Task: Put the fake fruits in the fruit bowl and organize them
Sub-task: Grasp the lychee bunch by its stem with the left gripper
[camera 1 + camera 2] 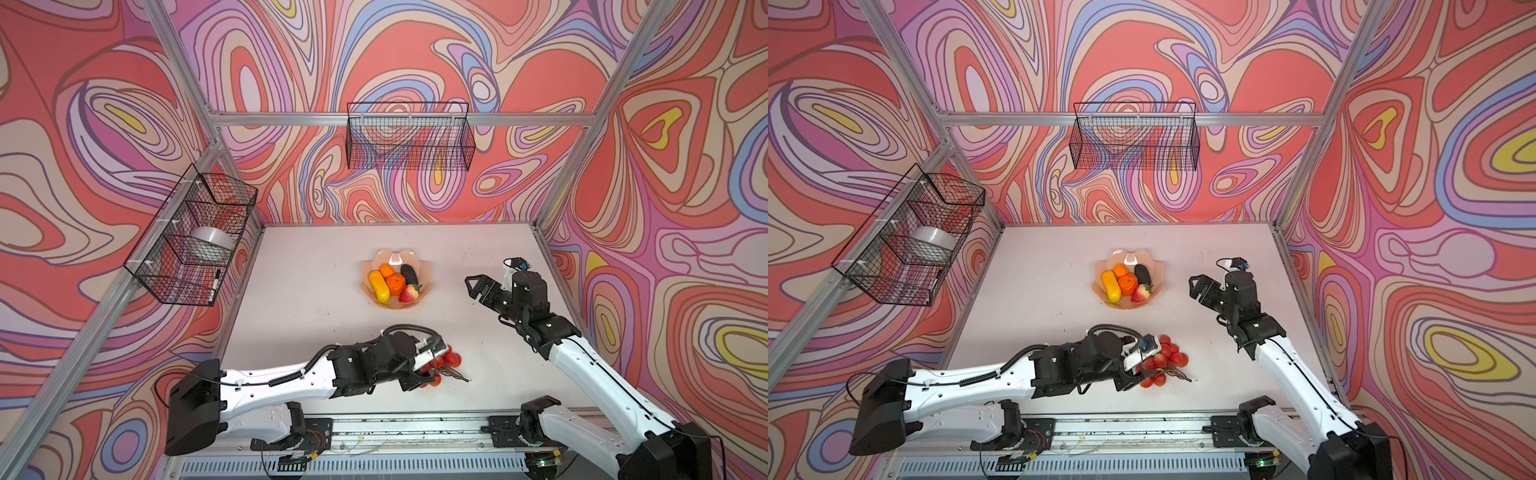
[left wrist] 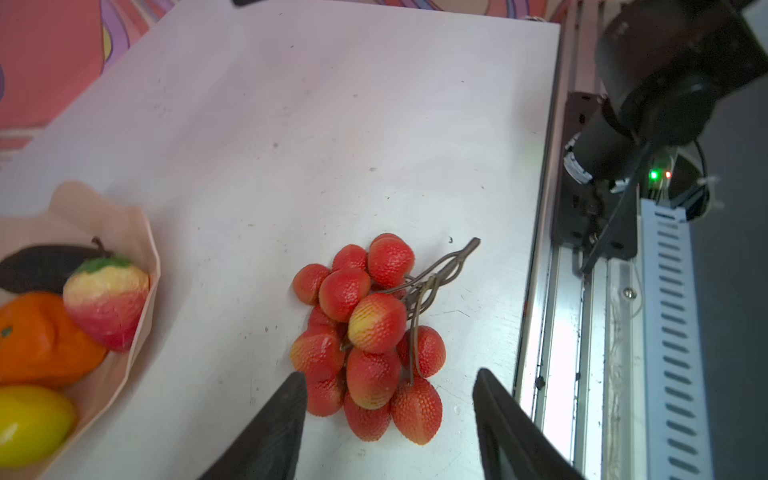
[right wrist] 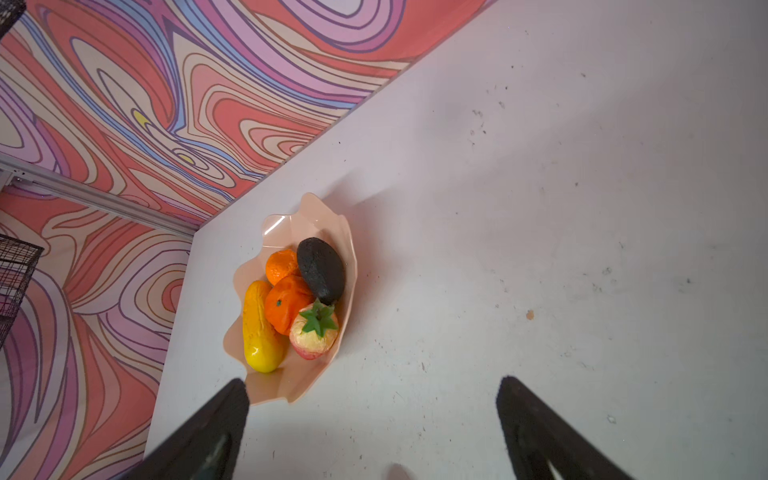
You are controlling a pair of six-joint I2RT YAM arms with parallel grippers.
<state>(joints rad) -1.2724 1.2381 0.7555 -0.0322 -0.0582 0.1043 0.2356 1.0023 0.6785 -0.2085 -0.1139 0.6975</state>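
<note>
With five fruits already in the fruit bowl [image 1: 428, 277], I worked the last step: my left gripper [image 2: 388, 409] hung low over the bunch of grapes [image 2: 370, 336] on the table [image 1: 299, 299], near the bowl, jaws apart either side, nothing held. Next, I judged, a clean close on the cluster. My right gripper [image 3: 374, 419] was moving beside the bowl, jaws wide apart, empty

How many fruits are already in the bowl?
5: gourd-shaped fruit, smaller orange, larger orange, avocado, strawberry. The grape bunch lies on the table. Nothing looks hidden.
</note>
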